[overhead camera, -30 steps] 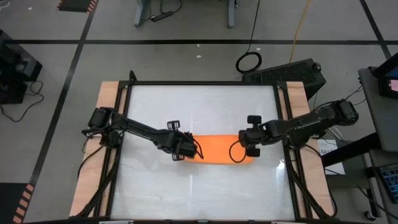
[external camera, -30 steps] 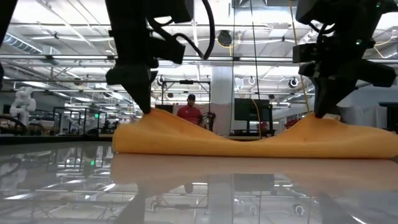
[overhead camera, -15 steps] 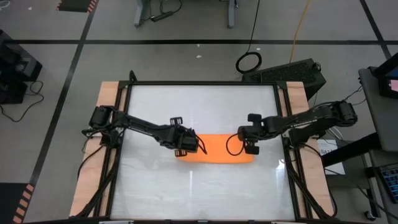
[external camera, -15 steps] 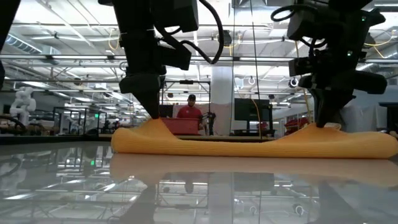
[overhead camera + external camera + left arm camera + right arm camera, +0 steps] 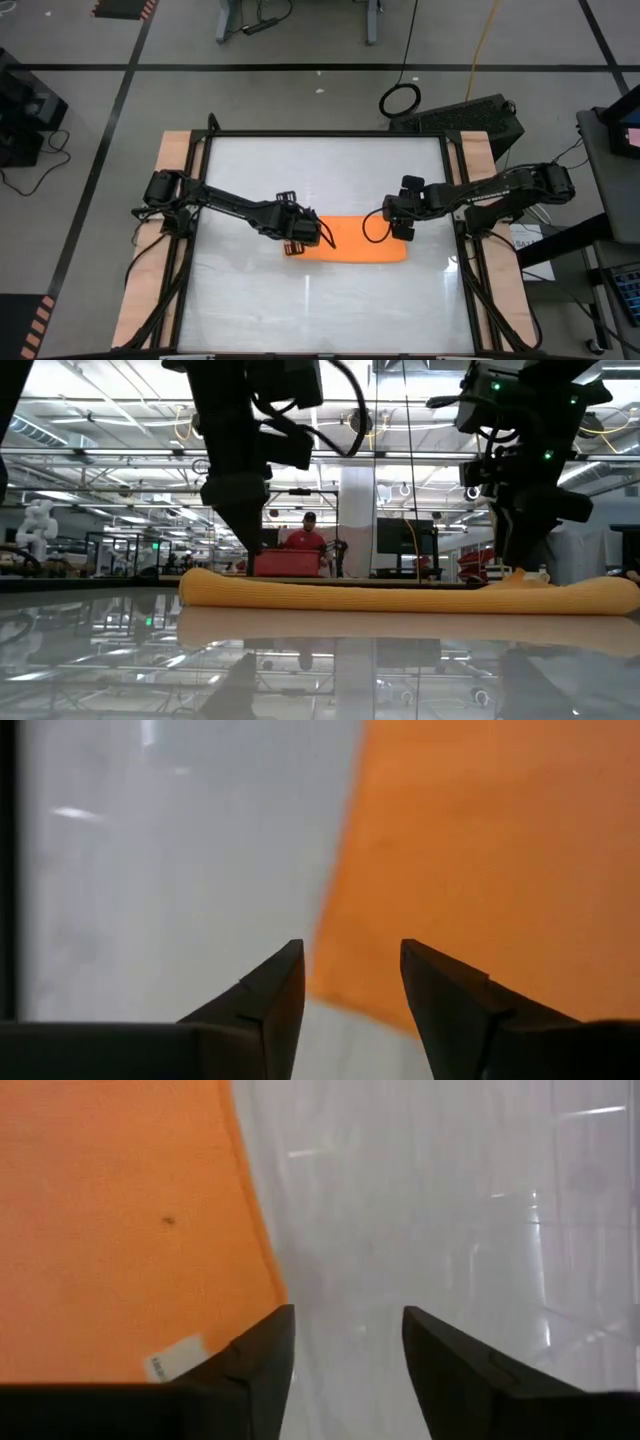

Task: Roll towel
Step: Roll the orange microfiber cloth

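Observation:
The orange towel [image 5: 350, 241] lies on the white table as a low, flat band, several layers thick, running left to right [image 5: 400, 592]. My left gripper [image 5: 298, 241] stands open, pointing steeply down over the towel's left end; its wrist view shows the towel's corner [image 5: 345, 982] below the gap of my left gripper [image 5: 352, 1005]. My right gripper [image 5: 400, 226] stands open over the towel's right end, where a white label [image 5: 175, 1357] lies by the cloth's edge beside the gap of my right gripper [image 5: 345, 1360]. Neither gripper has cloth between its fingers.
Wooden side rails [image 5: 176, 200] and a black frame [image 5: 325, 134] border the table. Bare white table [image 5: 330, 175] lies beyond the towel and in front of it. A red crate [image 5: 290, 563] and a person show in the room behind.
Both grippers have opened and let go of the towel's two ends, which they held raised in peaks. The ends have dropped, and the towel now lies flat as a low band. My right gripper has shifted a little toward the far edge.

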